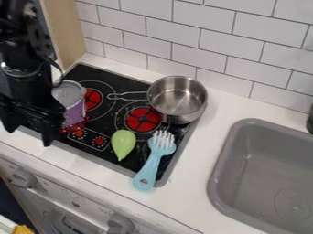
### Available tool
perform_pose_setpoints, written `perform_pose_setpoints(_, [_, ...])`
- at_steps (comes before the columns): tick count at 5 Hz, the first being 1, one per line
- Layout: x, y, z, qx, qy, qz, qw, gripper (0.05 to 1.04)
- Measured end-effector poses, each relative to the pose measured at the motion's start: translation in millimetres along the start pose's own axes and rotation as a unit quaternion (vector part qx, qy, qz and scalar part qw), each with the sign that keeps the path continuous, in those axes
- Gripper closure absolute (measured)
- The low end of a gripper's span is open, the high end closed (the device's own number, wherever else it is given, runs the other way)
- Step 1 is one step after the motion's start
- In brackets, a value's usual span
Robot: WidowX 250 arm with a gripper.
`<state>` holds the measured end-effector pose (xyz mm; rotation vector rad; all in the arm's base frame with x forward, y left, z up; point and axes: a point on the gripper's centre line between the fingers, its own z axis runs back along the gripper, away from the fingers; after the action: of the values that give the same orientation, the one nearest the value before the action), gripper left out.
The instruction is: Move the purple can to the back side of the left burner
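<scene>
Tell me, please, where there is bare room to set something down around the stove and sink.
A strip of bare counter separates the stovetop from the sink, continuing behind the sink to the tiled wall. The stovetop is crowded: pot, blue brush and green item toward the sink, purple can and gripper at the other end.

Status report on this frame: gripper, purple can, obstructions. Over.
Gripper open, near can. Purple can beside left burner's red centre, not at the back. Possible snag: saucepan, handle pointing toward that burner.
</scene>
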<state>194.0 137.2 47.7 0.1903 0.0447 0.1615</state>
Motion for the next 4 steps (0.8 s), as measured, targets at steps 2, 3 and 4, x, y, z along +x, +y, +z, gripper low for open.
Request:
perform_pose_setpoints(2, [39,-7,-15,0.003,0.023,0.043,0.9988,0.083])
perform_pose_setpoints(3, [62,-13,-19,0.002,0.021,0.051,0.9985,0.083])
perform_pose_setpoints(4, [80,-14,-16,-0.008,0.018,0.065,0.9977,0.083])
